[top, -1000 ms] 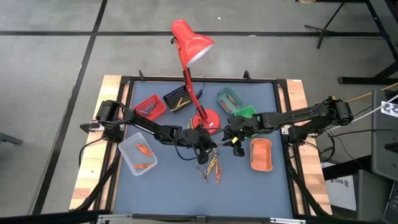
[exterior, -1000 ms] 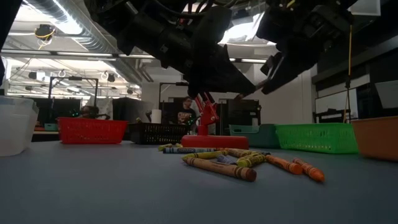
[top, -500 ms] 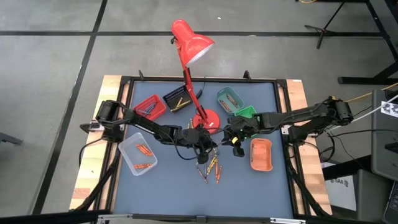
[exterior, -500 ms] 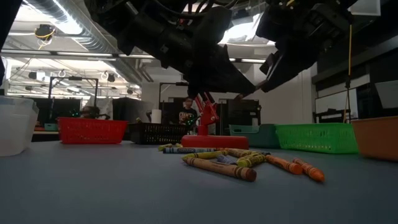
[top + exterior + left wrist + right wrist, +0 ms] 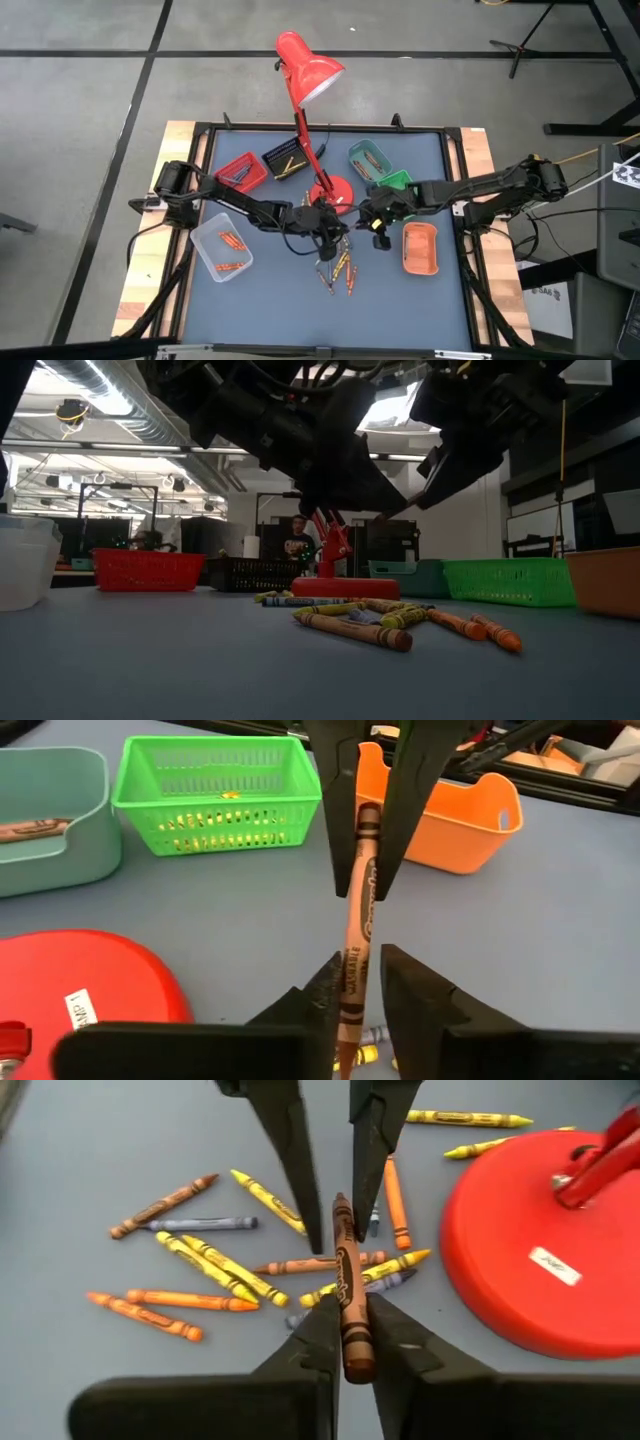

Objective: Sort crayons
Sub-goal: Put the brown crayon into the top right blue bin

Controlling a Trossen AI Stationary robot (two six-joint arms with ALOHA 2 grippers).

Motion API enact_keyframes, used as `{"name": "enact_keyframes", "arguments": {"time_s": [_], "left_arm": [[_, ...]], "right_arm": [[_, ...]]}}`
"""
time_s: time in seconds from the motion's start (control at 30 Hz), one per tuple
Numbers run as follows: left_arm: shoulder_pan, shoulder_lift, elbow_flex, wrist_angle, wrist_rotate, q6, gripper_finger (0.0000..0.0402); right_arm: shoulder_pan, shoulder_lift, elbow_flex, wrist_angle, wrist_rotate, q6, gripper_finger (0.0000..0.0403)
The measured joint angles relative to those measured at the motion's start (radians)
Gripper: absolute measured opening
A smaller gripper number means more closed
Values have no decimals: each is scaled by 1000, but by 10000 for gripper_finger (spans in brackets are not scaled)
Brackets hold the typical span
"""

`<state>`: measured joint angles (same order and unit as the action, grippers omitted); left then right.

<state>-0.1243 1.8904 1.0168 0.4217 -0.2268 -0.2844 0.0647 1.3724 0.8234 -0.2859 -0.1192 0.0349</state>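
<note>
Above the scattered crayons (image 5: pixel 240 1270), the right tool (image 5: pixel 345 1345) clamps one end of a brown crayon (image 5: pixel 347 1290), fingers (image 5: pixel 310 1350) pressed to it. At its other end, the left tool (image 5: pixel 357 985) stands slightly parted around the same crayon, its fingers (image 5: pixel 410 990) not pressing it. Both arms reach inward, meeting mid-surface (image 5: pixel 260 290) beside the red lamp base (image 5: pixel 540 1250).

High view looking straight down, far off, taking in whole bench (image 5: pixel 250 300). Low view sitting at bench level, facing room behind. Wrist views looking close past own jaws. All four sharing red lamp base (image 5: pixel 331 190) and crayon pile (image 5: pixel 338 266) nearby.
</note>
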Motion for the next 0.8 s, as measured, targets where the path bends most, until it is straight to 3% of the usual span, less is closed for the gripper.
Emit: {"name": "enact_keyframes", "arguments": {"time_s": [0.17,0.3,0.47,0.8], "left_arm": [[3,0,0,-6,-22,0,92],[-4,-1,1,-40,-56,0,108],[1,-1,1,-48,-74,0,110],[0,-1,1,-48,-71,6,109]], "right_arm": [[0,0,0,-13,123,-11,13],[-14,0,0,-49,265,-18,18],[-56,0,0,-139,354,-18,36],[-225,0,0,-127,573,-18,21]]}}
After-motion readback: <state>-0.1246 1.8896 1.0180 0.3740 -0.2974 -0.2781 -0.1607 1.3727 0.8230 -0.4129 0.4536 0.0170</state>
